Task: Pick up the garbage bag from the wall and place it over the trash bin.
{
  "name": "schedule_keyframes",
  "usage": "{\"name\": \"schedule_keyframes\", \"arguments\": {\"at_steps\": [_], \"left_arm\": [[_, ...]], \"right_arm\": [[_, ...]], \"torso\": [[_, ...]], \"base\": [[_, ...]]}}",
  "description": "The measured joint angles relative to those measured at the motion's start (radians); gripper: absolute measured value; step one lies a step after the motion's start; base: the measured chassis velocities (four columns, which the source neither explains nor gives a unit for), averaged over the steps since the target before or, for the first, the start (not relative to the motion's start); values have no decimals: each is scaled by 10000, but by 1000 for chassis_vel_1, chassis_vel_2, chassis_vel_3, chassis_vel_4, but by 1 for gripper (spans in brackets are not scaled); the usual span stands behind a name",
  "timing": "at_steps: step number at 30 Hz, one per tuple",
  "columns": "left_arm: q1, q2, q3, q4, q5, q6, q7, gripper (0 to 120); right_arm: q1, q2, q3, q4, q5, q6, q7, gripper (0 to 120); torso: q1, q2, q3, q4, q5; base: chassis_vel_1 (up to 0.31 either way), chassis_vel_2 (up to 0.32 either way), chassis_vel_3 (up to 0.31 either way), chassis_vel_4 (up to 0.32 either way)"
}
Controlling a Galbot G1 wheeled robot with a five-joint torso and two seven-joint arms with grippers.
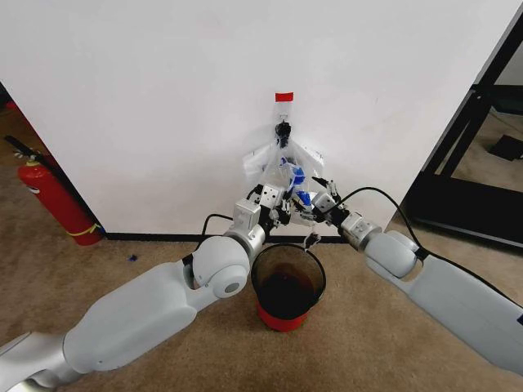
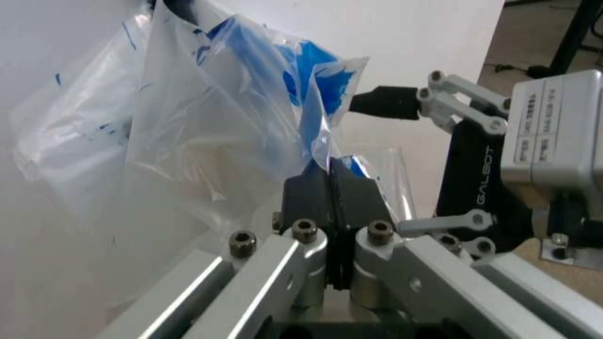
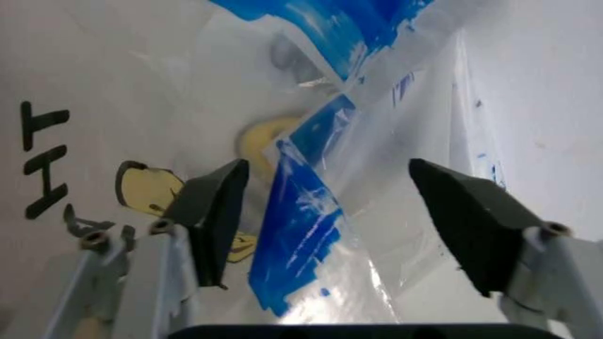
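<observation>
The left tool (image 2: 330, 205) is closed tight on a fold of the garbage bag (image 2: 226, 120), its two dark pads pressed flat together with thin plastic pinched between them. The right tool (image 3: 330, 226) stands spread wide, one finger (image 3: 215, 212) on each side of a blue-printed crease of the same bag, neither pad pressing on it. In the head view both tools meet low against the wall (image 1: 147, 98), the left tool (image 1: 278, 204) just beside the right tool (image 1: 315, 204), with the bag (image 1: 286, 167) bunched between and above them. The bag hangs from a small black hook (image 1: 283, 131), which sits right under a red tape rectangle (image 1: 283, 96). Yellow face print and black letters show on the plastic in the right wrist view. The trash bin (image 1: 288, 286) stands on the carpet directly below the tools, close to the baseboard, apart from the bag. A red fire extinguisher (image 1: 53, 196) leans by the wall well off to the left.
</observation>
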State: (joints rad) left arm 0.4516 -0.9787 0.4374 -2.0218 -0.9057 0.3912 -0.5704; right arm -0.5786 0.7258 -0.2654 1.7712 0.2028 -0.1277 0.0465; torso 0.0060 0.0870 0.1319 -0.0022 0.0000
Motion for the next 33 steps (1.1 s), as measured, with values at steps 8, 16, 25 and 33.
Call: {"name": "schedule_keyframes", "arguments": {"at_steps": [8,16,25,33], "left_arm": [[24,0,33,-20,-10,24,-9,0],[13,-68,42,-31,-18,34,-67,0],[65,-28,10,-82,-23,34,-100,0],[768,-73,-523,-118,322,-197,-38,0]], "right_arm": [[-384,-108,232,124,-291,39,-60,37],[-484,-147,310,204,-303,-140,-57,7],[-1081,-176,926,430,-299,-148,137,0],[-3721,735,2984,1447,1952,-57,1576,0]], "torso": [[0,0,0,-1,0],[0,0,0,0,0],[-1,0,0,1,-1],[-1,0,-1,-3,2]], "base": [[0,0,0,0],[0,0,0,0],[0,0,0,0],[0,0,0,0]]}}
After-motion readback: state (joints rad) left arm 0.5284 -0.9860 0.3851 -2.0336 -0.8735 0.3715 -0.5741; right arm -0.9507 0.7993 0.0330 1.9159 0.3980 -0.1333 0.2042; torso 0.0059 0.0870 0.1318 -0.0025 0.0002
